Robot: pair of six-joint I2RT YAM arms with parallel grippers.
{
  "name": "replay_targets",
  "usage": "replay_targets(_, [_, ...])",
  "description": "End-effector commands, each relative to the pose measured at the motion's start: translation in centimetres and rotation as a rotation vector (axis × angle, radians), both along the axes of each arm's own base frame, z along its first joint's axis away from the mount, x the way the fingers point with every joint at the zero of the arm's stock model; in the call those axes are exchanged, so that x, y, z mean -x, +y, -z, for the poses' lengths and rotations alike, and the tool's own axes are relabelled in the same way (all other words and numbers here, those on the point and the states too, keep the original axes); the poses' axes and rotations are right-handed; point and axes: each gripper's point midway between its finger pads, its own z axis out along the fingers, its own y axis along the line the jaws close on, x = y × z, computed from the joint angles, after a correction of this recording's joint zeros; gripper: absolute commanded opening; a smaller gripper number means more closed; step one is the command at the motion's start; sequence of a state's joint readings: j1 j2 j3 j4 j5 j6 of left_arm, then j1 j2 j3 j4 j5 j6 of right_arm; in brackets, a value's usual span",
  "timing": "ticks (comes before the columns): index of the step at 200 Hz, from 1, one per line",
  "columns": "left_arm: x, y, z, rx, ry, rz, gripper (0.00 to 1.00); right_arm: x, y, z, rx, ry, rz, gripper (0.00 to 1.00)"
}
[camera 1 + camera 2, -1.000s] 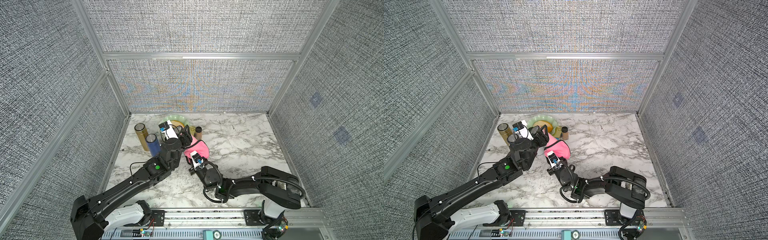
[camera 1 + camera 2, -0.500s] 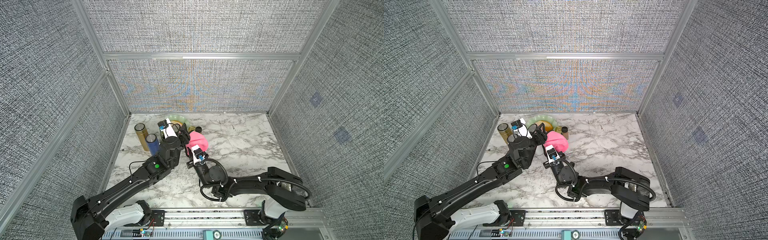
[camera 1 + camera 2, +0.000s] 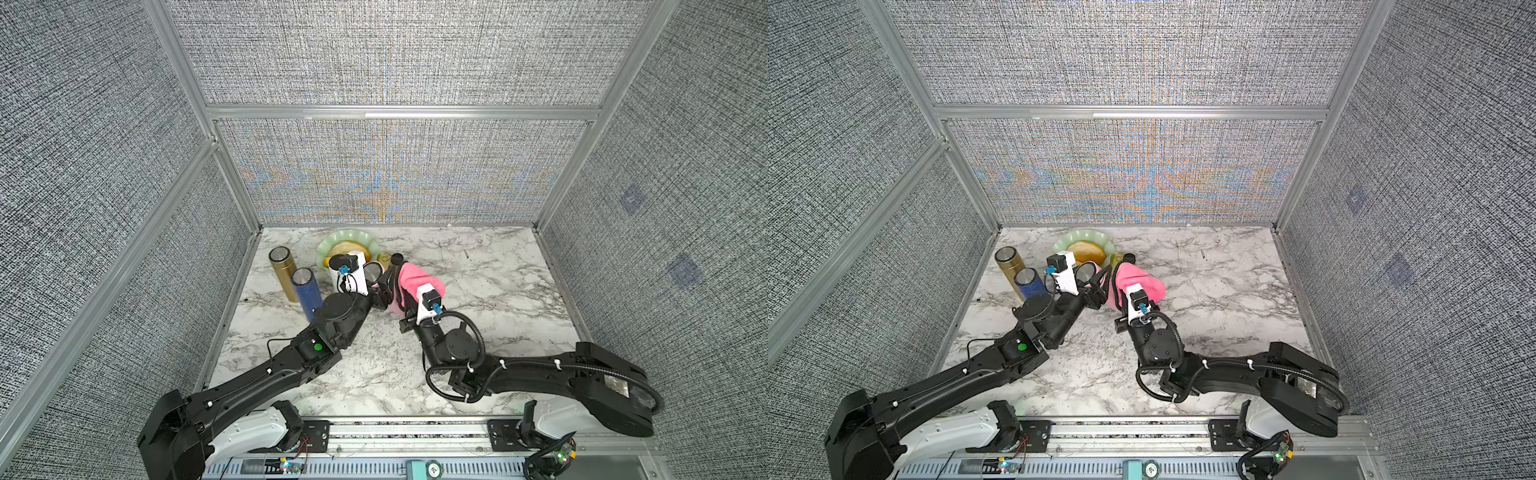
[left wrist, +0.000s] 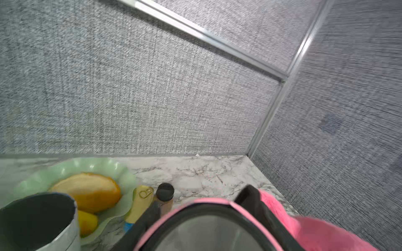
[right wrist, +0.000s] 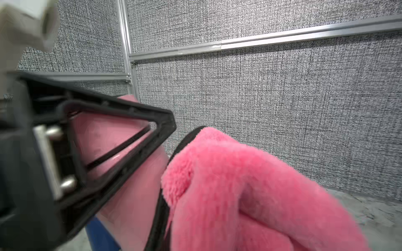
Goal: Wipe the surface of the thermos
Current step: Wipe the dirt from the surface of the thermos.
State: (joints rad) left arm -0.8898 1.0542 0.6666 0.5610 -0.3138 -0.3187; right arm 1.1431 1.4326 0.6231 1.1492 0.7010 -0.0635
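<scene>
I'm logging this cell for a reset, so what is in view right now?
pink thermos: one, pink, in left fingers
pink cloth: one, pink, beside that thermos
gold thermos: one, gold, near left wall
blue thermos: one, blue, beside gold one
plate: one, pale green, by back wall
fruit: two, yellow-orange, on plate
small bottle: one, dark-capped, beside plate
yellow item: one, yellow, beside bottle
left fingers: two, black, shut on pink thermos
right fingers: two, black, shut on pink cloth

pink cloth [image 3: 415, 279] touching pink thermos [image 5: 134, 202] side
</scene>
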Motion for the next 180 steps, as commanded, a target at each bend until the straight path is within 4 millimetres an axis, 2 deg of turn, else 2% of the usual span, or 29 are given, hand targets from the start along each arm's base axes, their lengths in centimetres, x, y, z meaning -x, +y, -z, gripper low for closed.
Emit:
replay_targets(1, [3.1,-0.9,-5.8,0.088,-0.263,0.147,0.0,0.6,1.4,3.5,0.01,0.103,-0.124,0.0])
replay_targets(23, [3.9,-0.9,-5.8,0.067,-0.315,0.169,0.0,0.8,0.9,8.1,0.019,0.19,-0.141,0.0])
replay_targets(34, [4.5,-0.9,-6.0,0.061,-0.342,0.193,0.0,0.7,0.4,9.6,0.017,0.212,-0.127,0.0])
replay_targets(48, [5.5,-1.3,-6.3,0.047,-0.39,0.237,0.0,0.7,0.2,9.2,0.007,0.203,-0.135,0.0])
replay_targets(80, [7.1,-1.8,-6.6,0.024,-0.474,0.302,0.0,1.2,0.7,4.3,-0.005,0.129,-0.191,0.0])
replay_targets(96, [7.8,-1.9,-6.6,0.019,-0.513,0.331,0.0,1.6,0.9,3.4,-0.021,0.126,-0.224,0.0])
replay_targets(112, [8.5,-2.6,-6.4,-0.012,-0.56,0.374,0.0,1.5,1.2,4.5,-0.025,0.162,-0.231,0.0])
replay_targets(132, [9.2,-3.4,-5.8,-0.059,-0.604,0.42,0.0,1.2,1.4,8.6,-0.004,0.239,-0.218,0.0])
replay_targets(141, [9.5,-3.6,-5.5,-0.077,-0.624,0.433,0.0,1.1,0.9,10.6,-0.002,0.269,-0.199,0.0])
replay_targets(150, [9.8,-3.7,-5.3,-0.093,-0.648,0.441,0.0,1.1,0.3,11.7,-0.006,0.28,-0.181,0.0])
replay_targets(162, [10.2,-3.6,-4.9,-0.124,-0.703,0.435,0.0,1.1,-0.7,11.7,-0.022,0.274,-0.168,0.0])
replay_targets(180, [9.6,-3.2,-4.0,-0.198,-0.769,0.353,0.0,1.1,-2.2,9.8,-0.028,0.253,-0.152,0.0])
